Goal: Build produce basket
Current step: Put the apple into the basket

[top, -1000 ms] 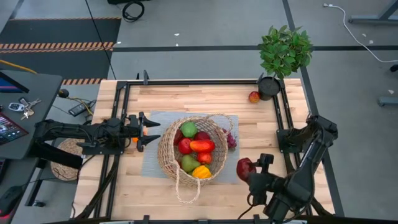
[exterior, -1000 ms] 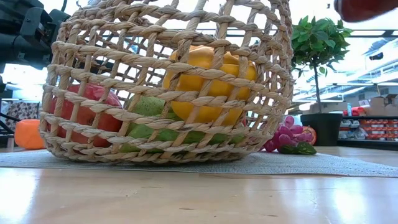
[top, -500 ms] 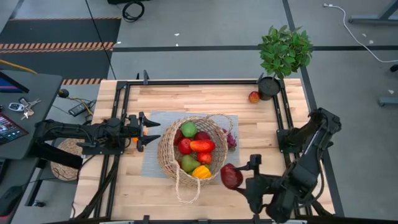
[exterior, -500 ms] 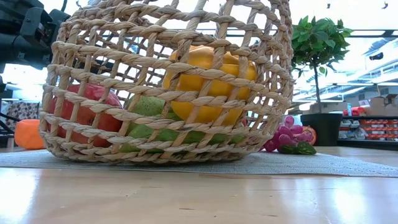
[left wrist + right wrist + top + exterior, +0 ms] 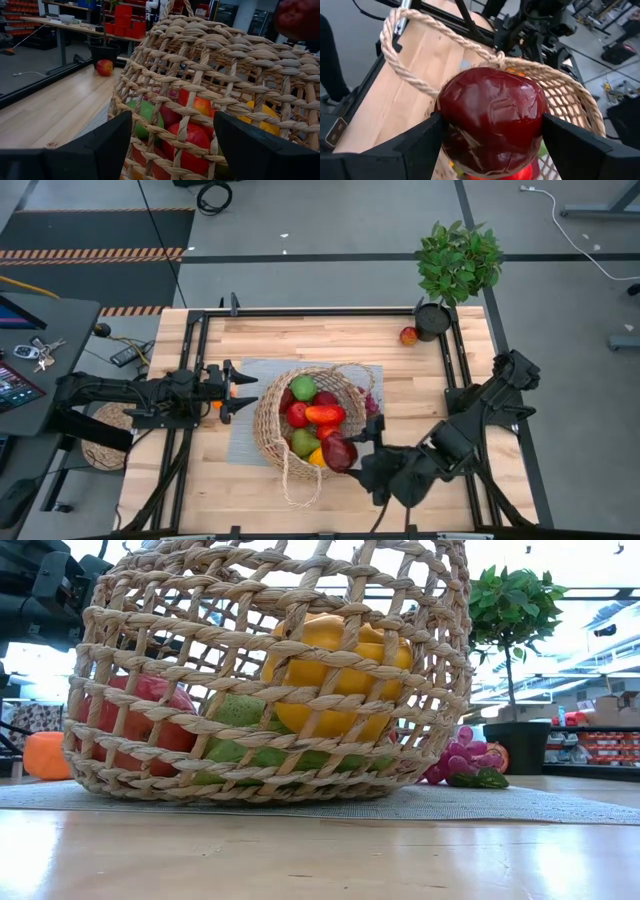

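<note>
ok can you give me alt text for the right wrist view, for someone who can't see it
A glossy dark red fruit fills the middle of the picture, clamped in the right gripper, whose dark jaws press on it from both sides. Behind it lies the rim of the woven wicker basket, one looped handle arching over the wooden table.

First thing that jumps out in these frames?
The big wicker basket mid-table on a grey mat, already heaped with produce. The right gripper holds a dark red fruit over the basket's near rim, while the left gripper waits open at the basket's left side. A leafy potted plant stands at the far right corner.
</note>
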Controlling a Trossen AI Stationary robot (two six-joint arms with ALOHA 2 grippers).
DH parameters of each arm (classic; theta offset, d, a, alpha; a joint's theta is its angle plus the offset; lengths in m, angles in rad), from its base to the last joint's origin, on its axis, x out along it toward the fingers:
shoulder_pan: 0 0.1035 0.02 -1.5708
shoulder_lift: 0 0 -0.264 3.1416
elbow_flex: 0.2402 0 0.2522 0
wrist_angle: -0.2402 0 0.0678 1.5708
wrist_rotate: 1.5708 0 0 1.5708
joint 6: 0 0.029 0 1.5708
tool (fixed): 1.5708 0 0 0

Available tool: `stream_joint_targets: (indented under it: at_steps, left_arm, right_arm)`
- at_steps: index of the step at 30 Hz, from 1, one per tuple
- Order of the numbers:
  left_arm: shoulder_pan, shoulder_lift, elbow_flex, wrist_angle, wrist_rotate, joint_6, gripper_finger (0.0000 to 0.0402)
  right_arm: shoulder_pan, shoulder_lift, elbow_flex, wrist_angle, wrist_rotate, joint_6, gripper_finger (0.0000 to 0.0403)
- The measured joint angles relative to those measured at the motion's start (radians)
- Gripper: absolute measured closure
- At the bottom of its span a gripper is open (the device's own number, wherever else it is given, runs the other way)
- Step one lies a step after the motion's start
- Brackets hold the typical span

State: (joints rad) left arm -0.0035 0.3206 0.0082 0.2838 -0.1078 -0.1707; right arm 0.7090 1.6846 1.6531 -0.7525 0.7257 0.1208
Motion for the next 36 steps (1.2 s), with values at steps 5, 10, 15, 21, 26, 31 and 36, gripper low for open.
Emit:
stream_joint_targets:
  at_steps: [5,10,15,21,26,31,36]
  left_arm:
    - [0.000,0.000,0.000,0.000,0.000,0.000,0.0115]
    - [0.000,0.000,0.000,0.000,0.000,0.000,0.0115]
    - [0.000,0.000,0.000,0.000,0.000,0.000,0.0115]
    - [0.000,0.000,0.000,0.000,0.000,0.000,0.0115]
    - [0.000,0.000,0.000,0.000,0.000,0.000,0.0115]
    - [0.000,0.000,0.000,0.000,0.000,0.000,0.0115]
    - [0.000,0.000,0.000,0.000,0.000,0.000,0.0115]
  right_arm:
    - [-0.042,0.000,0.000,0.027,-0.049,-0.044,0.0076]
    - [-0.076,0.000,0.000,0.026,-0.039,-0.120,0.0076]
    - [-0.110,0.000,0.000,0.025,-0.038,-0.256,0.0076]
    - [-0.145,0.000,0.000,0.025,-0.033,-0.468,0.0076]
    - [-0.150,0.000,0.000,0.026,0.048,-0.644,0.0076]
    - [-0.150,0.000,0.000,0.027,0.160,-0.773,0.0076]
    - [-0.150,0.000,0.000,0.026,0.171,-0.778,0.0076]
